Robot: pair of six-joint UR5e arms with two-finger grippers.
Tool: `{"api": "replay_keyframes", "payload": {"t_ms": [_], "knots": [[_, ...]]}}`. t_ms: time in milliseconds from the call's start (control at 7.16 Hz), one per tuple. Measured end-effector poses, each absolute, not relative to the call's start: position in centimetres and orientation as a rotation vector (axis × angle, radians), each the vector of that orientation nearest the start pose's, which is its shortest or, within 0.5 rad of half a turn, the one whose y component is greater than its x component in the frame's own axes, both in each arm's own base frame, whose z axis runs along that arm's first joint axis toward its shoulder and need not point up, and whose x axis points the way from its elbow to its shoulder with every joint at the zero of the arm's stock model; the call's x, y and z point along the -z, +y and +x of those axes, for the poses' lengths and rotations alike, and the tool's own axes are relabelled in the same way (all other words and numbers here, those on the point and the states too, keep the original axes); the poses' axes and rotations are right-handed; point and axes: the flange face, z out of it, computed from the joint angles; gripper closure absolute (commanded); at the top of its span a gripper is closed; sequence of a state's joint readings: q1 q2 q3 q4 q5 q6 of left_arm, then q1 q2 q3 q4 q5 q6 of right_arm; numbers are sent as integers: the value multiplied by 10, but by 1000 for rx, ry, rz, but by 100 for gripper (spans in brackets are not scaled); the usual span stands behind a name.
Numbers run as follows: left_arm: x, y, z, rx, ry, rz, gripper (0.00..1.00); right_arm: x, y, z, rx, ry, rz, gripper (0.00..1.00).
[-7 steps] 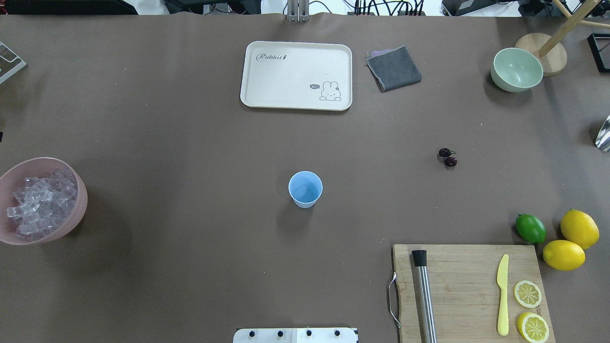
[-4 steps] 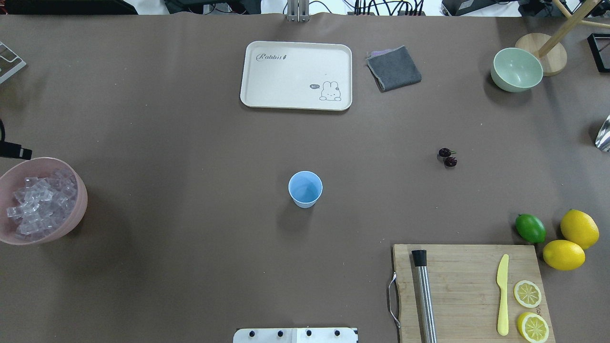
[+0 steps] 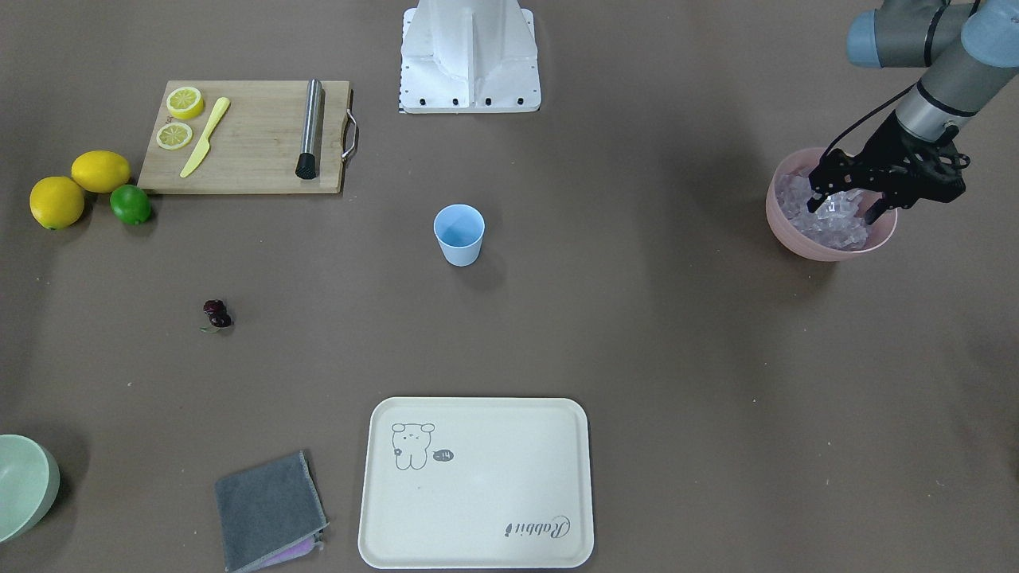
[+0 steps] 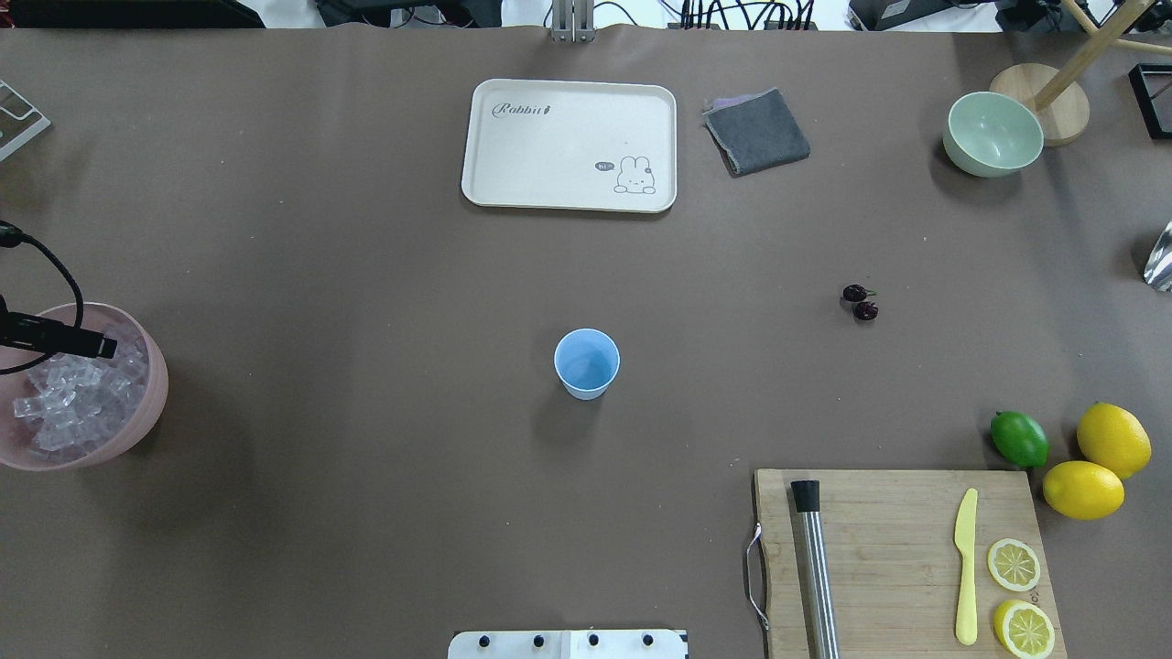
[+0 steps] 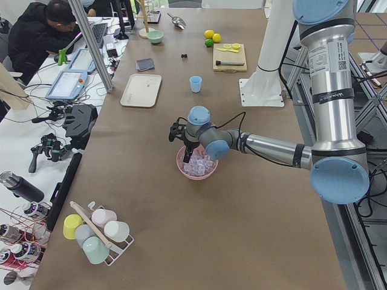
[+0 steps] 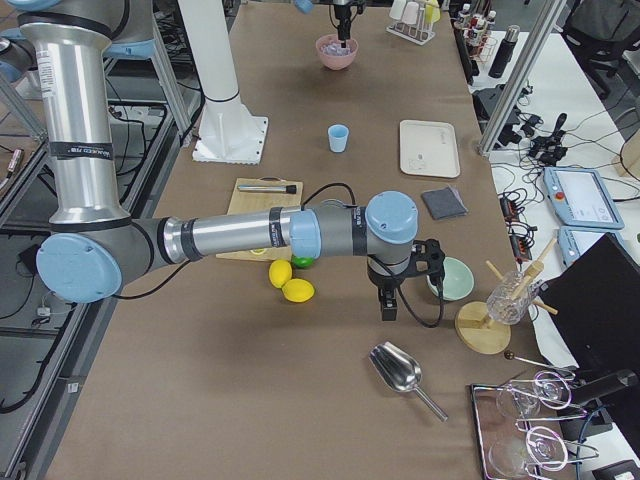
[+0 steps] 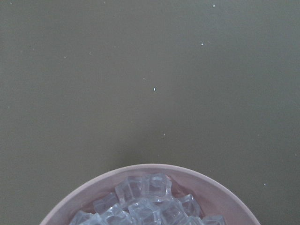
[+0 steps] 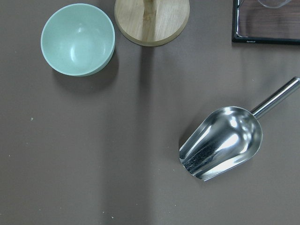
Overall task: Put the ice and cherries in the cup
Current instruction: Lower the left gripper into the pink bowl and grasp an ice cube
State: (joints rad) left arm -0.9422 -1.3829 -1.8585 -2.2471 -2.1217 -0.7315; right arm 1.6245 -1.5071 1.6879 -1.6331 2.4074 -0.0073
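The light blue cup (image 4: 587, 363) stands upright mid-table, also in the front view (image 3: 459, 233). The dark cherries (image 4: 860, 302) lie on the table to its right, apart from it. The ice (image 3: 828, 216) fills the pink bowl (image 3: 828, 251) at the table's left end. My left gripper (image 3: 845, 208) hangs open just over the ice, fingers pointing down into the bowl, holding nothing that I can see. The left wrist view shows ice (image 7: 150, 201) and the bowl's rim (image 7: 93, 185). My right gripper (image 6: 388, 310) shows only in the exterior right view, by the green bowl; it is open.
A cream tray (image 4: 569, 145), a grey cloth (image 4: 756, 131) and a pale green bowl (image 4: 993, 133) lie at the far side. A cutting board (image 4: 879, 531) with a steel muddler, yellow knife and lemon slices is near right, beside a lime (image 4: 1019, 438) and two lemons. A metal scoop (image 8: 220, 143) lies at the right end.
My left arm has come in from the overhead view's left edge and now reaches over the pink bowl. Cup and cherries have not moved.
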Motion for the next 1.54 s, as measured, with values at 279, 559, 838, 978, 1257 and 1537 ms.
{"api": "replay_keyframes", "payload": {"t_ms": [279, 559, 838, 978, 1257, 1537], "knots": [[-546, -390, 187, -126, 878, 248, 2, -569, -517, 87, 7, -831, 140, 0], [-550, -386, 189, -134, 881, 241, 2, -566, -520, 87, 9, -829, 145, 0], [-551, -386, 193, -137, 881, 237, 2, -563, -522, 88, 10, -829, 149, 0], [-553, -387, 193, -139, 878, 236, 2, -562, -524, 88, 11, -829, 151, 0], [-556, -390, 196, -141, 875, 236, 3, -559, -526, 88, 12, -829, 152, 0], [-556, -391, 197, -142, 876, 237, 11, -558, -527, 88, 12, -829, 152, 0]]}}
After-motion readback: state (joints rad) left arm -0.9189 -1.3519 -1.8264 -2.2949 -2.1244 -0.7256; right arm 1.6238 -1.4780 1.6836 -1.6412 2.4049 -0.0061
